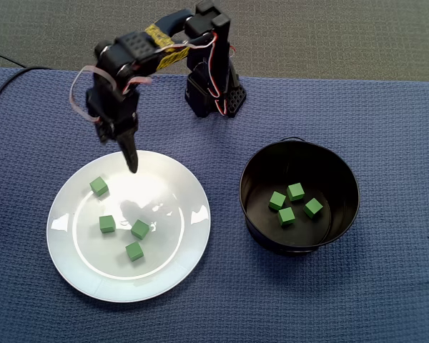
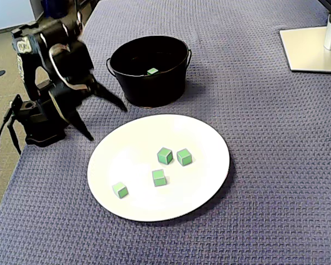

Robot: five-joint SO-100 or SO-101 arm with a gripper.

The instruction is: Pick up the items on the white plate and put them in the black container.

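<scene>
Hovering at the rim of the white plate, the gripper stands spread wide and empty; four green cubes lie on it (four more sit inside the black container).

Green cubes, a white plate, a black container, a black arm (bench cloth: blue waffle weave).

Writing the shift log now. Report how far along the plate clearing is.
Done: four green cubes lie in the black bucket. In hand: nothing; the gripper is open and empty, hovering near the white plate. Left: four more cubes on the plate.
</scene>
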